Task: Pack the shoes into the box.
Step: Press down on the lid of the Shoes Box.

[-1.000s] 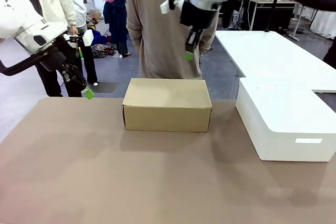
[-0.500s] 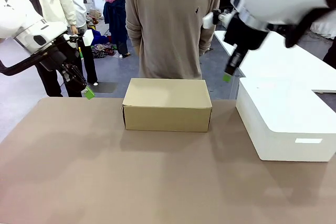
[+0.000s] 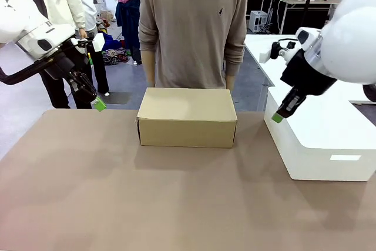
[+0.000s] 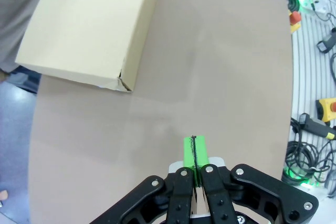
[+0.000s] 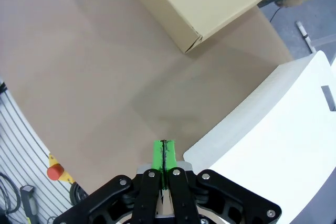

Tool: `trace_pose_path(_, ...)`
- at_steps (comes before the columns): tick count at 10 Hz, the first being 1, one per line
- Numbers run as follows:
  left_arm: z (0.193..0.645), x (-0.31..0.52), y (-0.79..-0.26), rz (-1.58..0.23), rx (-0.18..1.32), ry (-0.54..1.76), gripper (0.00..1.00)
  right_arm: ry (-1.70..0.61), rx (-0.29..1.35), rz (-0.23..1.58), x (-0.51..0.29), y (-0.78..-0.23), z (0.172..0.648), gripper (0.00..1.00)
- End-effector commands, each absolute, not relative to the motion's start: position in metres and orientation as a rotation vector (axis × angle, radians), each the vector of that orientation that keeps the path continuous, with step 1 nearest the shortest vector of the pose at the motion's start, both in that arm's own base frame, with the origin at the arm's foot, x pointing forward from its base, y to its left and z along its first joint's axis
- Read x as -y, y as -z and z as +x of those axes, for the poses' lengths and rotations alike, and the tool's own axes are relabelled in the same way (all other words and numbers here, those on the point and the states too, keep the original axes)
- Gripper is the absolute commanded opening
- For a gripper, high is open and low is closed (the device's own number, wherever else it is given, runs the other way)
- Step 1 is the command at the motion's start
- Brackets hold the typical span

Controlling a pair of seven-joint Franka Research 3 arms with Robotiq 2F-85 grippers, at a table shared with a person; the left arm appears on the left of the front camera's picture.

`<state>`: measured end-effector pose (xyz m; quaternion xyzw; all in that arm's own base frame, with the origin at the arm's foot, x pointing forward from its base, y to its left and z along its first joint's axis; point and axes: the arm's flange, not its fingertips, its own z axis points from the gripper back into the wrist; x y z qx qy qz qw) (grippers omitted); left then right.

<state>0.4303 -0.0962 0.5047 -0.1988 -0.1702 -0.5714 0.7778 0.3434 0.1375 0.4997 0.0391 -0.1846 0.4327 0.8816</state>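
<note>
Nearest you lies a wide bare stretch of the brown table [image 3: 117,204], with nothing on it. Farther in, at the middle of the table, sits the box [image 3: 187,117], a tan cardboard shoebox with its lid shut flat and its long side facing you. To its right, apart from it, rests a larger smooth white block [image 3: 320,139]. Your left gripper [image 3: 98,105] hangs in the air above the table's far left edge, well apart from the box, its green pads [image 4: 193,160] pressed together on nothing. Your right gripper [image 3: 277,117] hangs above the near left corner of the white block, just right of the box and clear of it, its pads [image 5: 164,156] likewise pinched together and empty. Beyond the box, at the far edge of the table, a person [image 3: 191,27] in a beige sweater stands facing you, arms down, hands behind the box. You can see no shoe on the table or in either claw, and the closed lid hides whatever is inside. Judging by the closed box and the raised empty claws, the packing looks finished, though you cannot confirm the shoes are in there.
</note>
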Motion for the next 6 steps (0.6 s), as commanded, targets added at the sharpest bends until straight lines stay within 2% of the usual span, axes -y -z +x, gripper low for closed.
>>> trace_pose_path(1,0.430,0.095,-0.506,-0.418,0.358,1.230,0.00,-0.877,0.432,0.121,-0.143,-0.492,0.347,0.00)
trace_pose_path(6,0.430,0.095,-0.506,-0.418,0.358,1.230,0.00,-0.811,0.436,0.119,-0.135,-0.488,0.369,0.99)
